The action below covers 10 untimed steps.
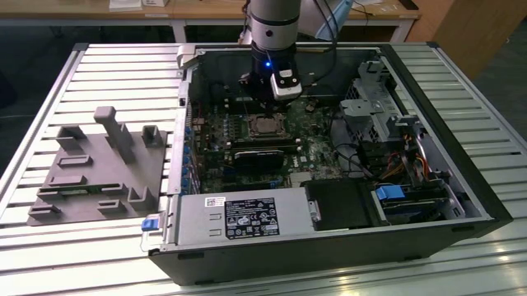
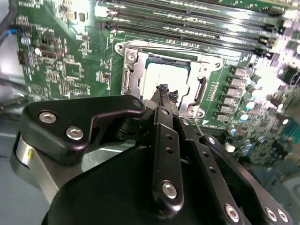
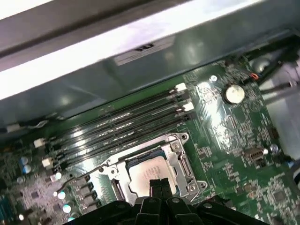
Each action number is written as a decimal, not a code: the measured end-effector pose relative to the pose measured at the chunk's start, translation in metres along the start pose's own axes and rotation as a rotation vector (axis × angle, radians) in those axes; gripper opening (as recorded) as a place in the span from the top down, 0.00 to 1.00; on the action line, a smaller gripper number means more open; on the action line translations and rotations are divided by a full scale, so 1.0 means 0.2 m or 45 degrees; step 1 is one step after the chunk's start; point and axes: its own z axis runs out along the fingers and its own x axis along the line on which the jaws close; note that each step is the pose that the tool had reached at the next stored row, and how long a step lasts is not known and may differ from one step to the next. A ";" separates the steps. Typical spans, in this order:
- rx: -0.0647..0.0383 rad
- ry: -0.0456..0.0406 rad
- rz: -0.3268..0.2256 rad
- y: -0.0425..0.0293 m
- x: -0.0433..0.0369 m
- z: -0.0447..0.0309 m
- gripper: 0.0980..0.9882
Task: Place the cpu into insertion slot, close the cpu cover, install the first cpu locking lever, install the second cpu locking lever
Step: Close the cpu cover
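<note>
Apparently midway: the cpu (image 3: 152, 171) is already sitting in the insertion slot (image 3: 118, 187), inside the open computer case (image 1: 329, 256).
In both wrist views the cpu cover (image 3: 180, 159) is lying flat around the chip and framing its pale top, so seating and covering are looking done. A thin wire lever (image 3: 84, 174) beside the socket is appearing to stand clear of its catch, suggesting that the locking is remaining to do; the other lever's state is not showing plainly. The gripper (image 2: 164, 91) is hovering just over the chip's edge, its jaws pressing together and holding nothing.
</note>
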 end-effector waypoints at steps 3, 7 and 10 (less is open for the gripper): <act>-0.002 0.001 -0.069 0.000 0.000 0.001 1.00; -0.005 0.003 -0.162 0.000 0.000 0.002 1.00; -0.007 0.004 -0.228 0.000 0.000 0.003 1.00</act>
